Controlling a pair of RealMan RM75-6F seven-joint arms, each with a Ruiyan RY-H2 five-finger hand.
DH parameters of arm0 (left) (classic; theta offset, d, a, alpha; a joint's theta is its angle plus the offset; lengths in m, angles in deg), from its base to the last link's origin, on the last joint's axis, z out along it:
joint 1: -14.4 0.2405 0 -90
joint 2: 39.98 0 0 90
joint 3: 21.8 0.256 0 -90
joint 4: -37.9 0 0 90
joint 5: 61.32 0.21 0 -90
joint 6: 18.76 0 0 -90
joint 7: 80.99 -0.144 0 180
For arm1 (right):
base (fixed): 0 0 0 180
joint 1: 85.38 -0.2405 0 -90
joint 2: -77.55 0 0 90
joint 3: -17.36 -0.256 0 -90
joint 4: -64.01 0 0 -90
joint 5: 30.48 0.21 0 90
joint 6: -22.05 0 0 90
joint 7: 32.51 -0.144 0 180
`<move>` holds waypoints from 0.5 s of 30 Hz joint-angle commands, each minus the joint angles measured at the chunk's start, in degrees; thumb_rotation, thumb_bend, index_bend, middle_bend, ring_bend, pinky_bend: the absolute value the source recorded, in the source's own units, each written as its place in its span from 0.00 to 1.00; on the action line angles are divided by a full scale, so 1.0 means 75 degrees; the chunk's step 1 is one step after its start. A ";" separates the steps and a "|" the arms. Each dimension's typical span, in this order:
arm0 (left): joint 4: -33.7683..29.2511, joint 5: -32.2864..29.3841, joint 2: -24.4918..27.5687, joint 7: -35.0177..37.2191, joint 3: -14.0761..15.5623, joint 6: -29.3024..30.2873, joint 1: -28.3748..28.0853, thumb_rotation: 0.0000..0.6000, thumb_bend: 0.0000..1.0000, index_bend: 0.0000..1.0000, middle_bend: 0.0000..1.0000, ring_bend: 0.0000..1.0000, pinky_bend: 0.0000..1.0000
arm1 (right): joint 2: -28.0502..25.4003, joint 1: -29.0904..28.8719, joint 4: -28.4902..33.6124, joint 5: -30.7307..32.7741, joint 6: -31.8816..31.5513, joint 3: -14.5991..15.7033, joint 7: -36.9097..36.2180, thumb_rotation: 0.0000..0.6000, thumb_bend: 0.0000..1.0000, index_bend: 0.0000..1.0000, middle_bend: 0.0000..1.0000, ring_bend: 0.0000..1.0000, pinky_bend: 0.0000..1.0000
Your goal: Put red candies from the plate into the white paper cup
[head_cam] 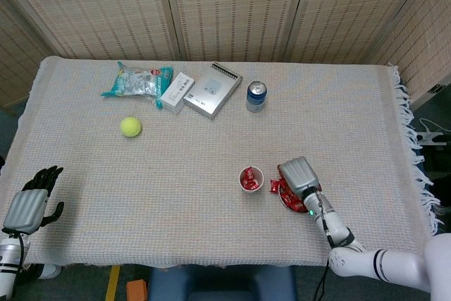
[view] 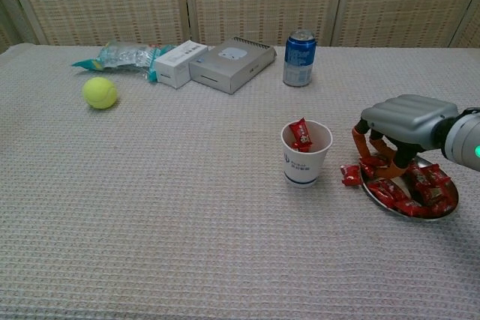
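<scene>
A desk (head_cam: 211, 209) covered in a pale woven cloth. Near its front right, the right hand (view: 405, 121) hangs palm-down over the far-left edge of a small metal plate (view: 375, 195) piled with red candies (view: 420, 189), its fingers (view: 358, 140) curled down among them; whether they pinch one cannot be told. One stray candy (view: 349, 174) lies on the cloth between the plate and the white paper cup (view: 305, 157), which stands just left of the plate and holds a few red candies. The left hand (head_cam: 29, 204) hovers over the desk's front left corner, fingers apart, holding nothing.
</scene>
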 commanded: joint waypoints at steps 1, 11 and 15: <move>-0.0002 0.0001 0.0003 0.0005 -0.0001 0.0006 0.0003 1.00 0.45 0.00 0.00 0.00 0.20 | 0.0005 0.0011 -0.0009 -0.0009 -0.0024 0.0020 0.0046 1.00 0.20 0.55 0.76 0.77 1.00; 0.0011 0.0038 -0.0011 0.0005 0.0004 0.0050 0.0014 1.00 0.45 0.00 0.00 0.00 0.20 | -0.0046 0.0100 -0.0007 -0.0118 -0.0106 0.0058 0.0032 1.00 0.20 0.62 0.76 0.77 1.00; 0.0016 0.0040 -0.0024 -0.0017 0.0007 0.0046 0.0009 1.00 0.45 0.00 0.00 0.00 0.20 | -0.0113 0.0138 0.0018 -0.0130 -0.0111 0.0060 0.0004 1.00 0.20 0.63 0.76 0.77 1.00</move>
